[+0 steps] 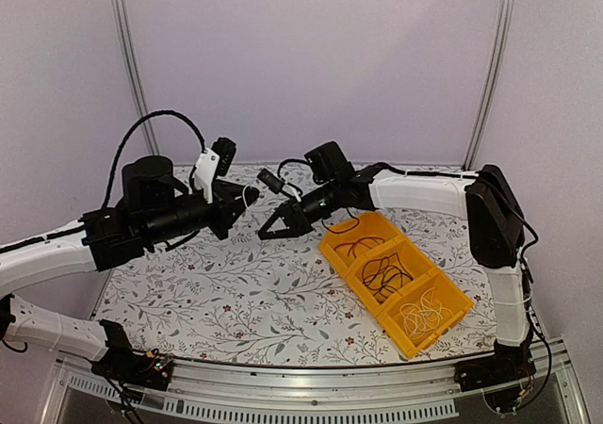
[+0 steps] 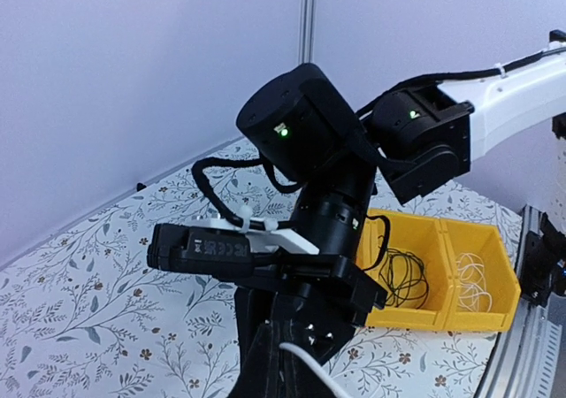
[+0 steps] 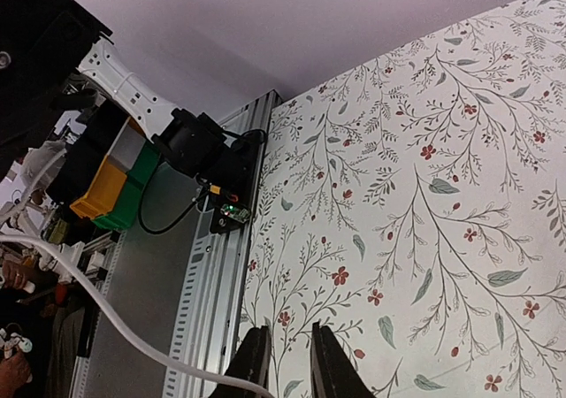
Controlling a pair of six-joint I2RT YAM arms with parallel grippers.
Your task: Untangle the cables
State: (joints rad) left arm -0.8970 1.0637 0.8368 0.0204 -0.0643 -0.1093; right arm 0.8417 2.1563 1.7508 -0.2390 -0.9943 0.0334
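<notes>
All three cables lie in a yellow three-part bin (image 1: pixel 332 251), one per compartment. The red cable (image 1: pixel 356 246) is in the far one, the black cable (image 1: pixel 386 275) (image 2: pixel 403 279) in the middle and the white cable (image 1: pixel 424 309) (image 2: pixel 473 283) in the near one. My right gripper (image 1: pixel 270 230) (image 3: pixel 289 363) hovers left of the bin over bare table, its jaws a narrow gap apart with nothing between them. My left gripper (image 1: pixel 251 202) (image 2: pixel 281 367) is raised and faces the right wrist closely. It is shut, and a white cord crosses its fingers.
The right wrist and its camera (image 2: pixel 217 249) fill the middle of the left wrist view. A thick white cord (image 3: pixel 97 296) runs past the right gripper's left finger. The table's metal rail (image 3: pixel 208 283) lies near, with a back wall and two upright posts (image 1: pixel 132 66).
</notes>
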